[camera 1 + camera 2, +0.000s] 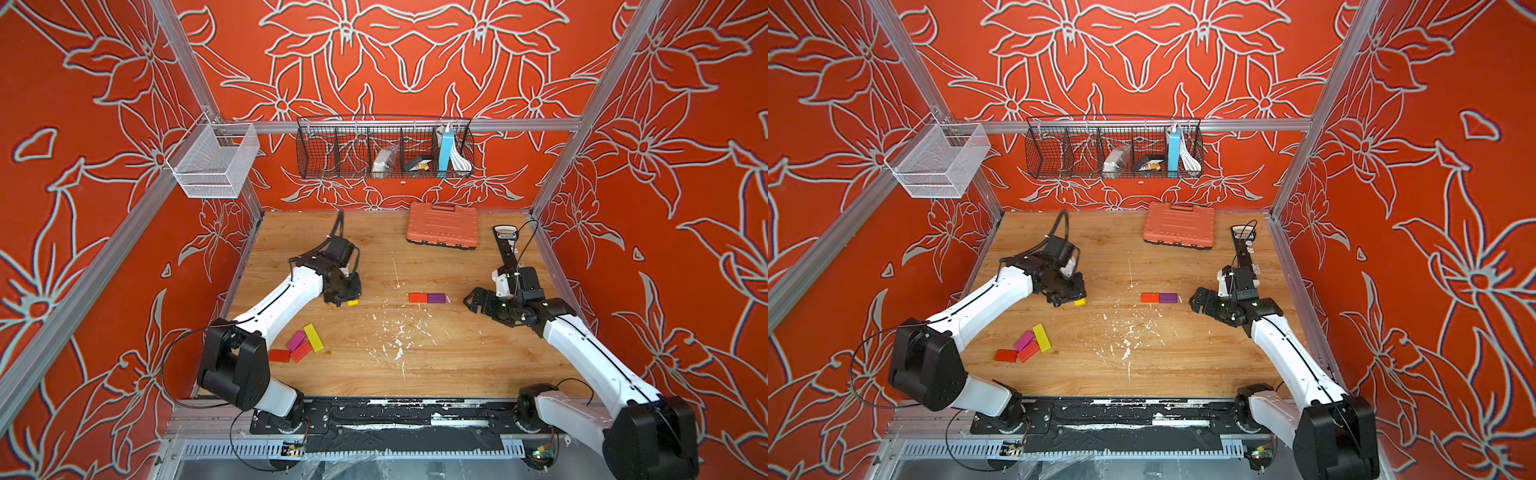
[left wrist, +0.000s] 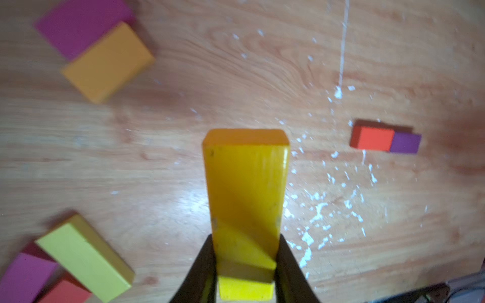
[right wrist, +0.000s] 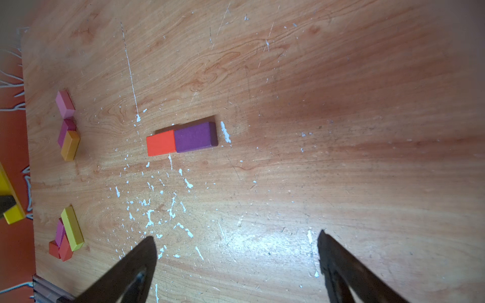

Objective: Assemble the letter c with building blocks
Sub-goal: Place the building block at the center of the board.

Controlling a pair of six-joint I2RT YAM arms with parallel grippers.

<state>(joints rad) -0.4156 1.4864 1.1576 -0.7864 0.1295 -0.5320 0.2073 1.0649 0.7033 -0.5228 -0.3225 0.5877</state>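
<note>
Left gripper (image 2: 246, 237) clamped narrow on one end of a long yellow block (image 2: 246, 183), with the other end projecting out past the fingers. In both top views, only a short yellow tip visible under this gripper, left of table centre; contact with the wooden table (image 1: 457, 365) not determinable. Right gripper (image 3: 235, 234) spread wide, holding nothing, positioned near the right side of the table. Between the two grippers, nearer the right one: red-orange block (image 1: 418, 297) and purple block (image 1: 436, 297) lying flat, end to end and touching. Near the left arm's elbow: yellow bar (image 1: 313, 337), magenta block (image 1: 296, 340) and two red blocks (image 1: 302, 350) bunched together, partly overlapping. In the right wrist view, a further group of pink block (image 3: 65, 104), dark magenta block (image 3: 67, 129) and orange block (image 3: 70, 145), close together. At the back of the table: orange tool case (image 1: 442, 226), well apart from all blocks.
</note>
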